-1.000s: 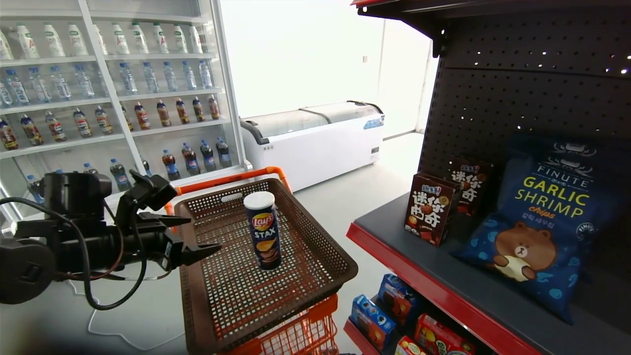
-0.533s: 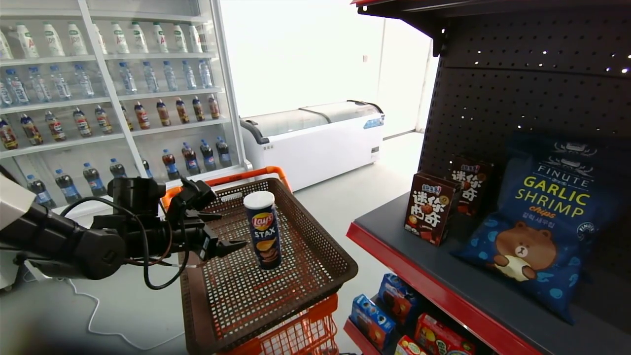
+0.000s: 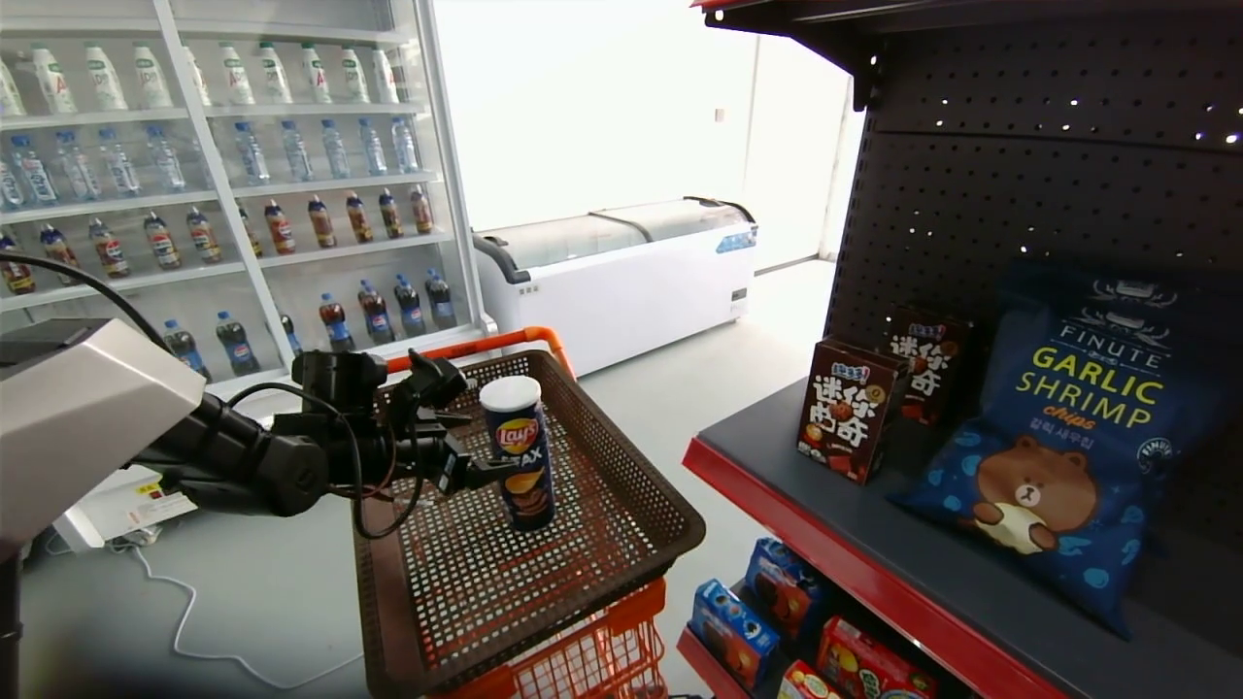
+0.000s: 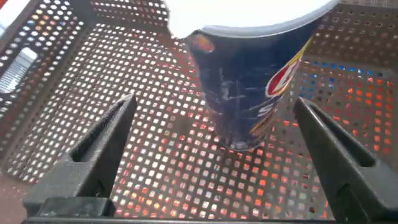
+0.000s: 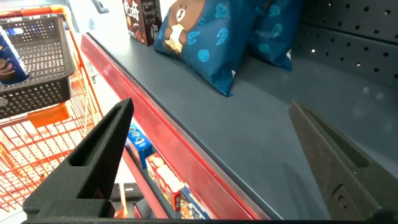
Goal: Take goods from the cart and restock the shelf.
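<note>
Well, the left pincer (image 3: 483,449) gapes wide and empty, with the chips can (image 3: 520,456) standing upright in the cart basket (image 3: 621,456) at its twelve o'clock, between the two jaws and touching neither.

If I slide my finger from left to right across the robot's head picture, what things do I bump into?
Drinks fridge → left gripper → chips can → brown snack boxes → blue chips bag with the bear on it.
</note>
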You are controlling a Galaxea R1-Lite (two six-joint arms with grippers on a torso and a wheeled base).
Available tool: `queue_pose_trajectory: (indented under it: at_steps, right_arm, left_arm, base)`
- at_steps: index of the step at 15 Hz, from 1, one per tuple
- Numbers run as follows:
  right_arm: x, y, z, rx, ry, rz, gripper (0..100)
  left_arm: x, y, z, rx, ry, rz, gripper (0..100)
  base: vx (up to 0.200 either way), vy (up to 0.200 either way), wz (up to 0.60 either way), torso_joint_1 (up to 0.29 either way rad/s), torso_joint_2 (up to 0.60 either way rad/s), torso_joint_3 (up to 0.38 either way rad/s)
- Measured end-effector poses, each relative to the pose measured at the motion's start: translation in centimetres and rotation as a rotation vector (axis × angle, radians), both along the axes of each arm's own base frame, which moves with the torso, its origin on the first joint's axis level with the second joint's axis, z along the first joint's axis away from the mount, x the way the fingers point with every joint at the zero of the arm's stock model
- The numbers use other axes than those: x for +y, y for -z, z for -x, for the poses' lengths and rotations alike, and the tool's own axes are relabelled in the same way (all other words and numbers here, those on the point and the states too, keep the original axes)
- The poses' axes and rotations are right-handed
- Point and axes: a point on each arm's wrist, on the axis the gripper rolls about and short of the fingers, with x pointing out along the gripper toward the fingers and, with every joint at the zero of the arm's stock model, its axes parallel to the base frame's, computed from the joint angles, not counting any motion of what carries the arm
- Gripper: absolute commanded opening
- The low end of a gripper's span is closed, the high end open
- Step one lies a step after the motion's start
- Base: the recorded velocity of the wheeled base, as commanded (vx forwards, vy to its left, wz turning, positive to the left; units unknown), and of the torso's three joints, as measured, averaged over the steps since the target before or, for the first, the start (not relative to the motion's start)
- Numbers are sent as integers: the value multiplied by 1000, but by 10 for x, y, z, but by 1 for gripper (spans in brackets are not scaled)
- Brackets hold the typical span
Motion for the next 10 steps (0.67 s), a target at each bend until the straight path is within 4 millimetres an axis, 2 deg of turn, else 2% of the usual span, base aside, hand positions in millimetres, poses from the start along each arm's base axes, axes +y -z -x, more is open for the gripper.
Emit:
queue_pose_trajectory:
  at_steps: [10]
  right_arm:
    - [0, 0, 0, 0, 0, 0, 100]
  left_arm:
    - [-29, 12, -30, -24, 62, 6, 100]
  base:
    - [0, 0, 0, 0, 0, 0]
